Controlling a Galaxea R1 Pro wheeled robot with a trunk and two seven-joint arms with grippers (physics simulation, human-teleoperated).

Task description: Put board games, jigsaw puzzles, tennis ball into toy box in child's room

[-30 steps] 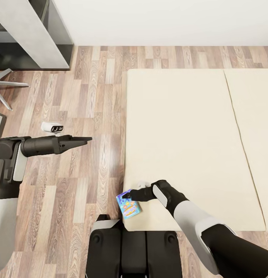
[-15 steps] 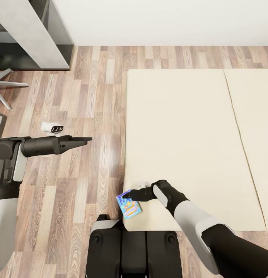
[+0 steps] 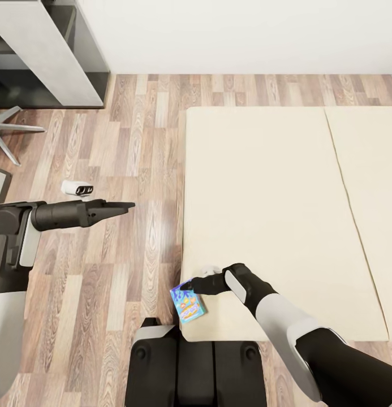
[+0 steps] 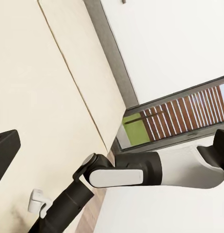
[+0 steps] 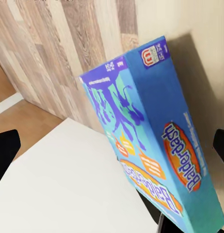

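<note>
— Over the near corner of the bed (image 3: 263, 215), head view: what is the right gripper (image 3: 187, 287) doing?

— It is open over the blue board game (image 3: 188, 303), its fingers wide apart; the small box lies on the mattress corner, just ahead of the robot's dark base (image 3: 196, 367). A grip at the edge suits a flat box that offers little else to take hold of.

— And the left gripper (image 3: 125, 206)?

— It is held out level over the floor, well apart from the bed, its fingers wide apart and carrying nothing. The small white object (image 3: 77, 187) beyond it is the camera on its wrist. The table's (image 3: 43, 45) grey end shows at the far corner.

— Left wrist view?

— It looks across the cream mattress (image 4: 39, 87) to the right forearm (image 4: 141, 170) reaching down at the bed's edge.

— Right wrist view?

— The game's printed lid (image 5: 155, 145) stands close and steeply tilted. Dark fingertips (image 5: 5, 150) show at the frame's sides, wide apart and with no grip on the box. Judged from this, the box still has to go to the toy box on the table.
</note>
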